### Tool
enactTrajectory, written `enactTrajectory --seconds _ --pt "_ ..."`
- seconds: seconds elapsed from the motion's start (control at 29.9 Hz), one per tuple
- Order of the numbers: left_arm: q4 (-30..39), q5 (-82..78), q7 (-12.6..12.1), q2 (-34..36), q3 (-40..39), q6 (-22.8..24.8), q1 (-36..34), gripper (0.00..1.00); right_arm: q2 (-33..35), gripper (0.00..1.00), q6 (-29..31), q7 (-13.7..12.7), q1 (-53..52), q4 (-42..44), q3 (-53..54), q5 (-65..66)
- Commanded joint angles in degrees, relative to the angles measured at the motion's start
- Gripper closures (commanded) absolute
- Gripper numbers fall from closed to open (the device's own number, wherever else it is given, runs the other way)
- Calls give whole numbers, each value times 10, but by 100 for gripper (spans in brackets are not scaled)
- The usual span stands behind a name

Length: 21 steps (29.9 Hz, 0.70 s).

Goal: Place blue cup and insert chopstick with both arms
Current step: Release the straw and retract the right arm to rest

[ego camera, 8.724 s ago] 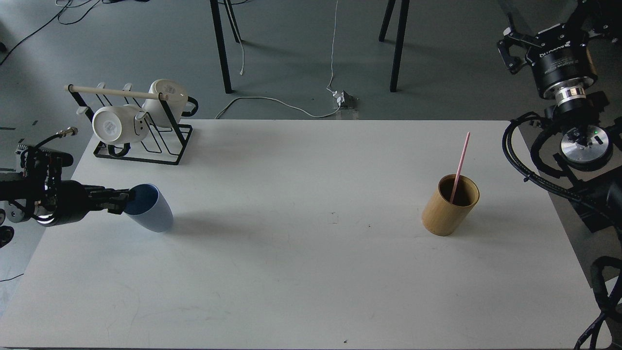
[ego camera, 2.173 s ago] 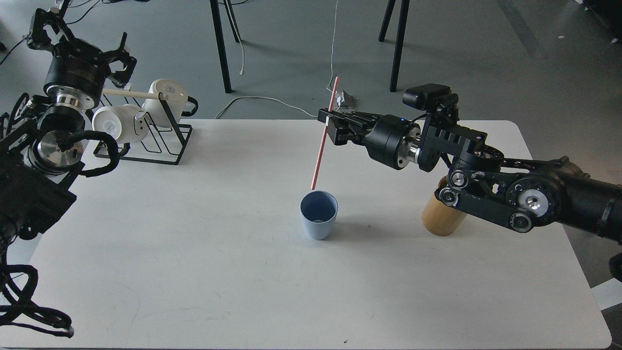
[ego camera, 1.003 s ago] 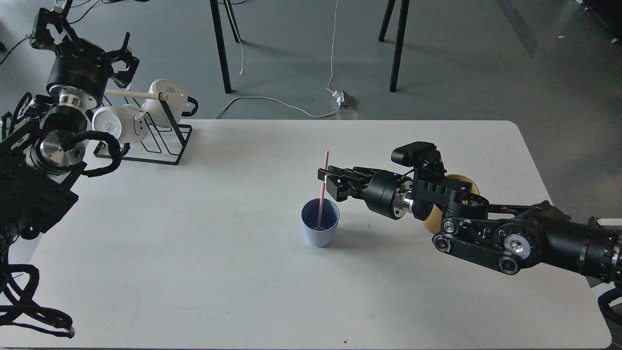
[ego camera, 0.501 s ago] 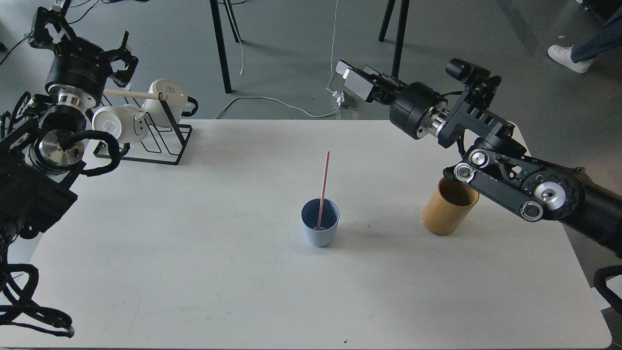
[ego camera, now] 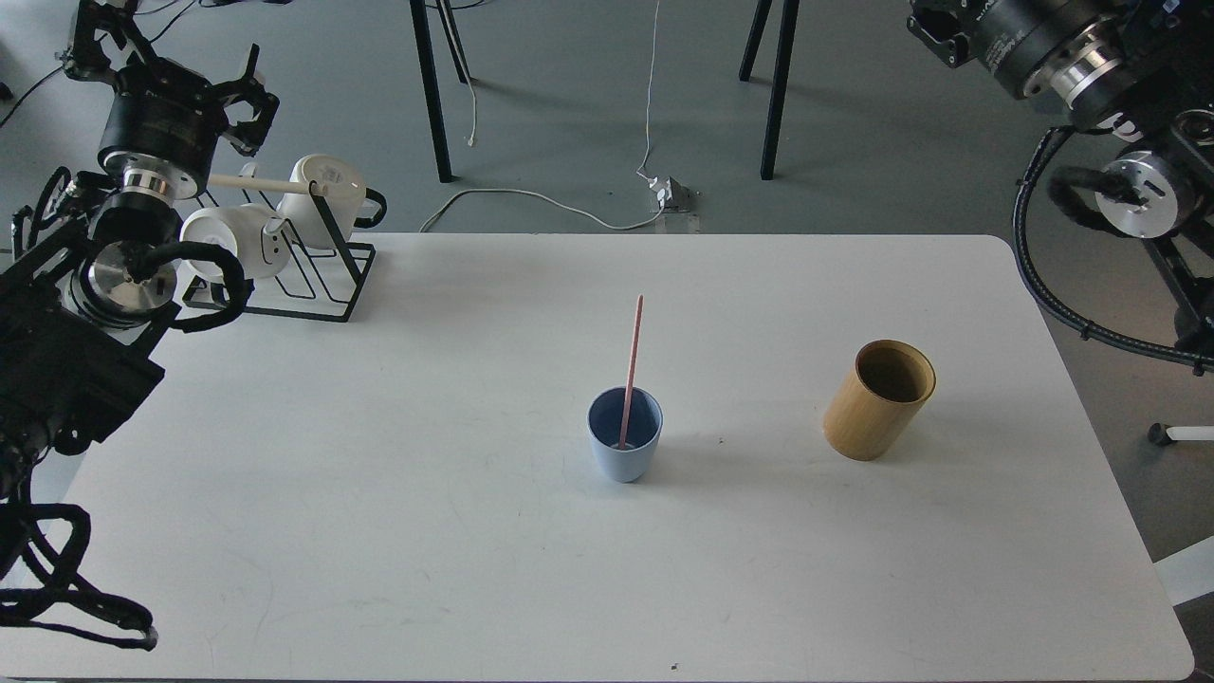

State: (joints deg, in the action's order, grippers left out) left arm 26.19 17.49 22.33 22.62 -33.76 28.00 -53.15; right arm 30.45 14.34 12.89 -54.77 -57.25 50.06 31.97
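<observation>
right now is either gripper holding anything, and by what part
Nothing is held. The chopstick stands free in the blue cup; the left gripper is raised clear, the right is partly in view at the top right.

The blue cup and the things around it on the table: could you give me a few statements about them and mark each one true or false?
1. The pink stick stands inside the blue cup. True.
2. The blue cup lies on its side. False: it stands upright on the white table.
3. The bamboo cylinder holds the pink stick. False: nothing shows inside it.
4. Two white mugs hang on the black wire rack at the table's far left corner. True.
5. A robot tool grips the cup. False: both arms are drawn back at the picture's edges, away from the cup.
</observation>
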Motion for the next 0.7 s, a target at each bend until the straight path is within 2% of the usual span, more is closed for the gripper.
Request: enactTrajectory --seconds 0.0,0.17,0.33,0.67 --pt "0 1 -1 -14 0 0 -5 0 -5 0 73 -1 6 85 4 -154" --pt "0 1 -1 -14 0 0 -6 0 -23 0 130 -6 12 184 6 -290" --pt "0 1 -2 -14 0 0 -6 0 -35 0 137 -33 40 234 2 -406" --pt "0 3 0 -21 -1 0 1 0 -75 0 137 -33 77 260 7 -434"
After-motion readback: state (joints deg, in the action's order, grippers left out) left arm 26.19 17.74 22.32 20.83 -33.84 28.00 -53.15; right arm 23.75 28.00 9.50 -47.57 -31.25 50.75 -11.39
